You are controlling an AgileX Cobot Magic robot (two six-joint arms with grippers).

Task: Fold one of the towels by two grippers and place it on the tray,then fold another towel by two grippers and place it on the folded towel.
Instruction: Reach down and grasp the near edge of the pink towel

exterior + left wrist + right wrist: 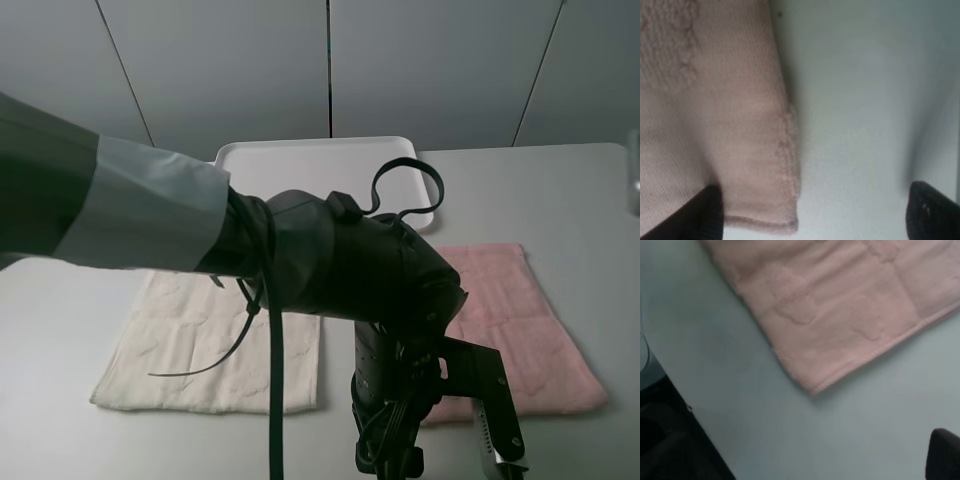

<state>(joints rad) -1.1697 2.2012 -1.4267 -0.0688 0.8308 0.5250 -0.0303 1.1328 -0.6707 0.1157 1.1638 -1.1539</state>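
Note:
A pink towel (520, 320) lies flat at the right of the table and a cream towel (215, 340) lies flat at the left. The white tray (300, 160) stands empty at the back. My left arm reaches across the middle. My left gripper (812, 220) is open low over a front corner of the pink towel (730, 125); one fingertip (695, 215) is over the cloth and the other is over bare table. My right gripper shows only one dark fingertip (942, 452), far to one side, above bare table near another corner of the pink towel (840, 315). It holds nothing.
The left arm's dark sleeve and cables (330, 260) hide the middle of the table in the high view. The right wrist view shows part of the black left gripper and its camera mount, close to the towel's corner.

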